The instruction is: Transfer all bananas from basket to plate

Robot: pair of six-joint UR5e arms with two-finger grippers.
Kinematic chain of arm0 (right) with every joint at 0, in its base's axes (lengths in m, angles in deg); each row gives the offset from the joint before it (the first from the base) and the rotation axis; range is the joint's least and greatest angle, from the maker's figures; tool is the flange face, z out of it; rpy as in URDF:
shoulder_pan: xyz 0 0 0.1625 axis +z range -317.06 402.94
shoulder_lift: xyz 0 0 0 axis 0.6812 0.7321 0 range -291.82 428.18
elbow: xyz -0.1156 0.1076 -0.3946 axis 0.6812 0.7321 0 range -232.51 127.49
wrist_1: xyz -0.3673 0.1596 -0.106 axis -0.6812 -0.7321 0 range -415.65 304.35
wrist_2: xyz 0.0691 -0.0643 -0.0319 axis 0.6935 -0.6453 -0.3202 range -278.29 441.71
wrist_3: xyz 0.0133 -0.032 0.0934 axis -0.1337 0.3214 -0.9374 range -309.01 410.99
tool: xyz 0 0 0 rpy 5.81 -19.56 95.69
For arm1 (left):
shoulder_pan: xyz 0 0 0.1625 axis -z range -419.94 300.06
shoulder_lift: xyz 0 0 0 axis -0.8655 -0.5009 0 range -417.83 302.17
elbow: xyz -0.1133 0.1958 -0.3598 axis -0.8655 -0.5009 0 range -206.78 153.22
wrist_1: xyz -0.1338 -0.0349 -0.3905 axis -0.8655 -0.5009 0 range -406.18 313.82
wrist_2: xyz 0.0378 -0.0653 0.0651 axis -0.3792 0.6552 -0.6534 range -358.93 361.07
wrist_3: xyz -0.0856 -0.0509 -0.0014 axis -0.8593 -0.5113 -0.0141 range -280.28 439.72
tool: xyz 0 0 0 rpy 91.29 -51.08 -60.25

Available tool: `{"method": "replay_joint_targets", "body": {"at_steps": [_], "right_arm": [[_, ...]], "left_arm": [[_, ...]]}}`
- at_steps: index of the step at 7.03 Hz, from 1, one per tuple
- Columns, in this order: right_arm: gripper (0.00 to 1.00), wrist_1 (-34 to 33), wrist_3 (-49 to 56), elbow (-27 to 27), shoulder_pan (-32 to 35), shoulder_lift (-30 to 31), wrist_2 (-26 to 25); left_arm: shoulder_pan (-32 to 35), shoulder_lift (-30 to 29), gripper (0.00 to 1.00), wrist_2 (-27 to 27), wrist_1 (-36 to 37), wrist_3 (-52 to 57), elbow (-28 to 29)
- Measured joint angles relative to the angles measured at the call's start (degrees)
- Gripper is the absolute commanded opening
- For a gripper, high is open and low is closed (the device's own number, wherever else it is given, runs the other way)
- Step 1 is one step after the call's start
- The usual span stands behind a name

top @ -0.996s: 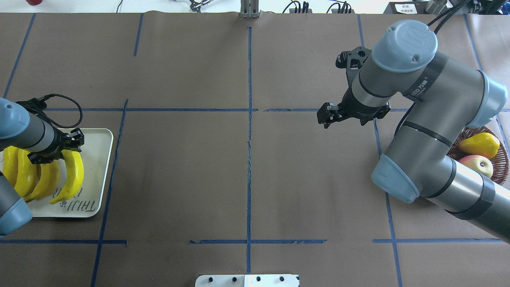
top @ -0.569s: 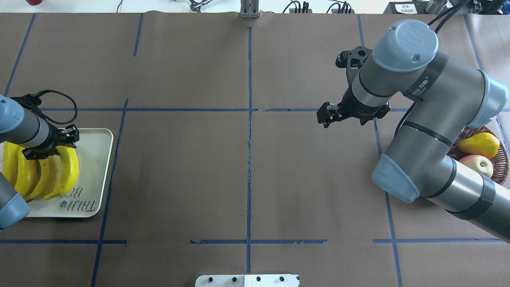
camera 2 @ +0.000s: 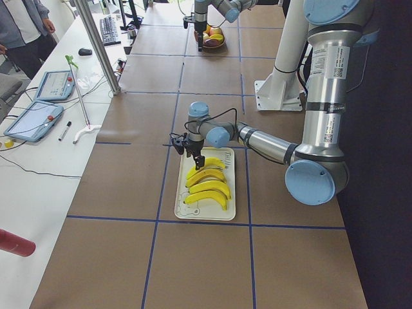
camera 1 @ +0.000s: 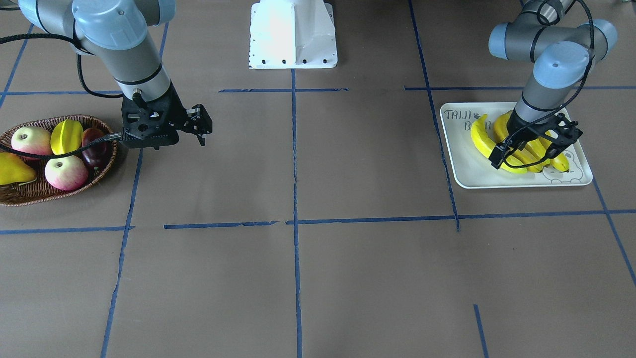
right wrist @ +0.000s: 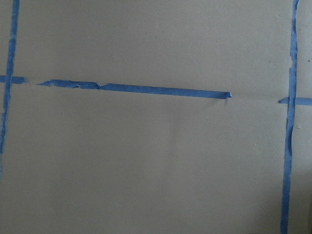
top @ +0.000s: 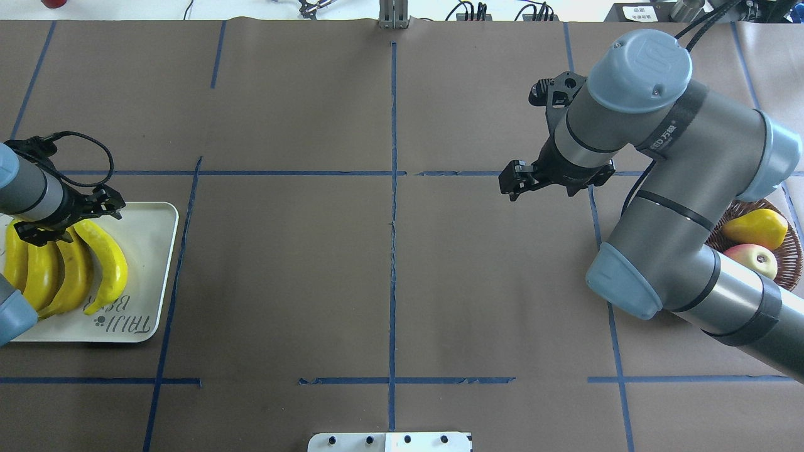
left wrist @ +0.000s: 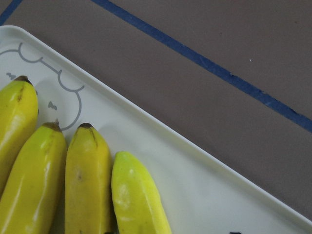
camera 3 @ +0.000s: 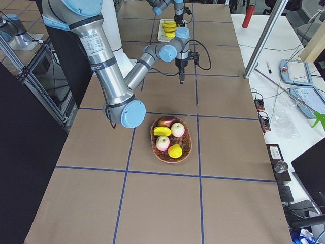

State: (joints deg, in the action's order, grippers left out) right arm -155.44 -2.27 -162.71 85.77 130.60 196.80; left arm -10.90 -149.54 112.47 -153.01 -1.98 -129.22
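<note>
At the near end in the left side view, the plate holds four bananas, lying side by side within its rim. The left gripper hangs just over their ends, jaws apart and holding nothing. Far down the table, the basket holds five fruits: two apples, one pear, one star fruit and one dark red fruit. The right gripper hangs beside the basket, apart from it. Its jaws are apart.
</note>
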Motion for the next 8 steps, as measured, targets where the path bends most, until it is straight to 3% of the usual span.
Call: {"method": "replay_joint_targets", "body": {"at_steps": [2,4,8], "right_arm": [[1.0,-0.3,0.1,-0.3,1.1,0.0,0.5],[1.0,-0.6,2.9,-0.5,3.8,1.3,1.7],[1.0,-4.6,26.0,-0.9,16.4,8.5,8.5]], "left_arm": [[6.7,0.5,1.0,6.3,1.1,10.5,-0.4],[14.3,3.2,1.0,9.7,4.0,30.6,-0.9],[33.6,4.4,1.0,14.0,20.1,77.2,-0.1]]}}
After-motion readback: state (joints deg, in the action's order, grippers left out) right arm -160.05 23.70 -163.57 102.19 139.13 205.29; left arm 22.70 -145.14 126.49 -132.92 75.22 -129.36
